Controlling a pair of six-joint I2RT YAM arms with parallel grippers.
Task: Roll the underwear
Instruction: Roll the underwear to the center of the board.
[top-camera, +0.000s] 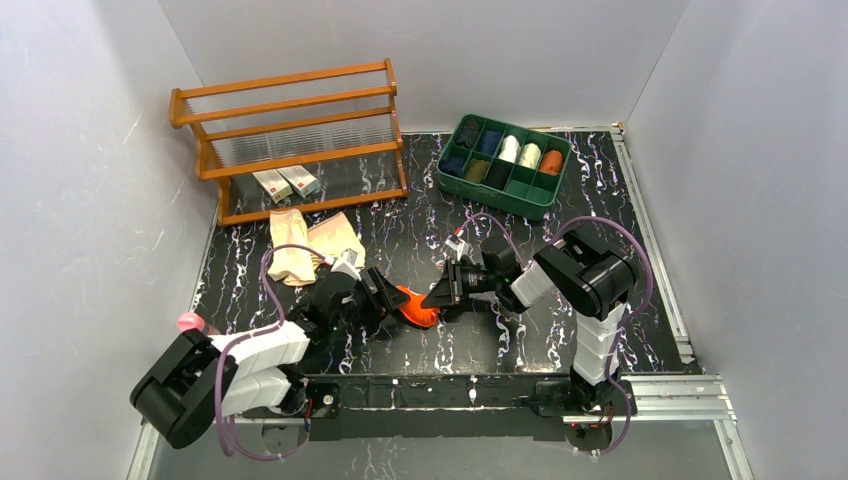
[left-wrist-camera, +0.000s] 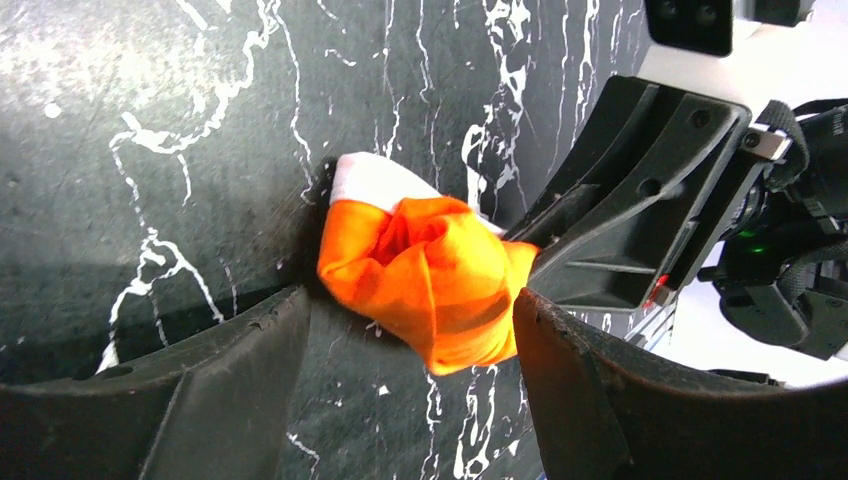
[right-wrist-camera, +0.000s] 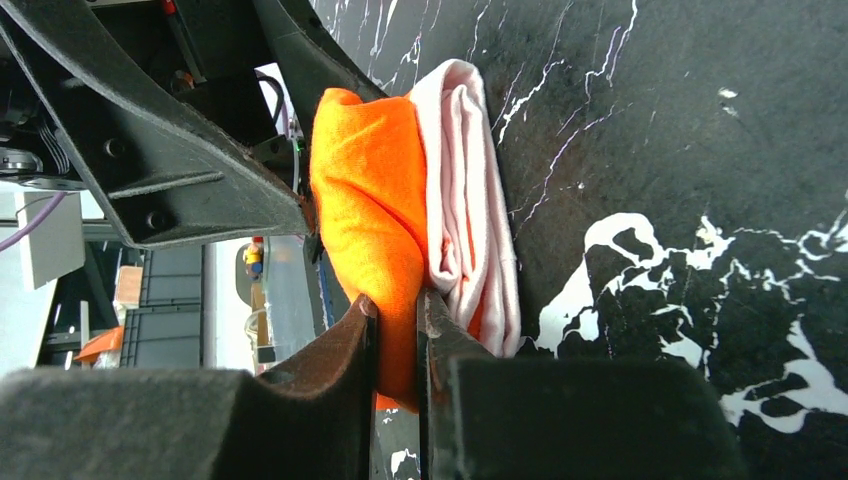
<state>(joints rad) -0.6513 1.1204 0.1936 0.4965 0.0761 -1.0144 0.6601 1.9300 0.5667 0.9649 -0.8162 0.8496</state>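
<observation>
Orange underwear (top-camera: 417, 307) half hidden from above; small boxes (top-camera: 286, 183) illegible

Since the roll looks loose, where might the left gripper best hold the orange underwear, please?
Probably the bunched free end of the orange underwear, from opposite the right gripper pinching its other fold; the open left gripper straddles it.

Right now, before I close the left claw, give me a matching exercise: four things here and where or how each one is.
Things: 1 orange underwear; 2 tan underwear; 3 left claw; 4 green tray.
States: A back right, holding rolls; B open astride the orange underwear; C pinched in the right claw; D lying by the wooden rack.
Pairs: 1-C, 2-D, 3-B, 4-A.
</observation>
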